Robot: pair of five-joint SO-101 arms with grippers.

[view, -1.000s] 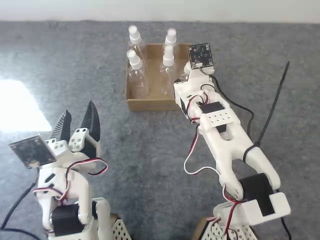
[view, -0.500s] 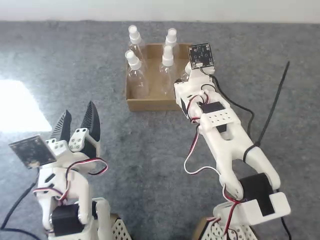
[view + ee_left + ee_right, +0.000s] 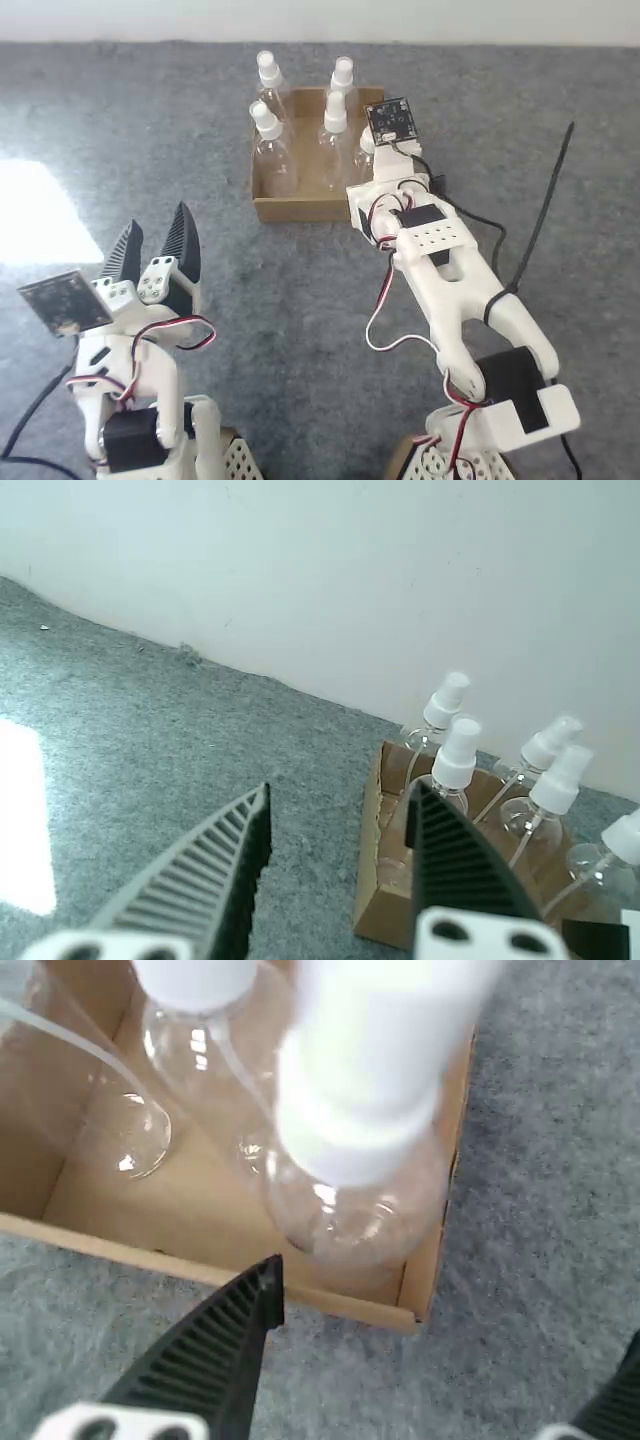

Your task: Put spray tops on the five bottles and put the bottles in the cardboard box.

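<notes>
Left gripper (image 3: 157, 217) hangs spread nearest you; right gripper (image 3: 450, 1310), also wide, hangs just above the fifth bottle (image 3: 350, 1190) in the box's (image 3: 300, 208) near corner. Lift off crooked and a finger could snag its spray top (image 3: 370, 1050), tipping it against the other bottles (image 3: 272, 150).

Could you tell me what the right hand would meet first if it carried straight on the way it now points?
Most likely the bottle standing in the corner of the cardboard box, directly ahead of the open right hand.
</notes>
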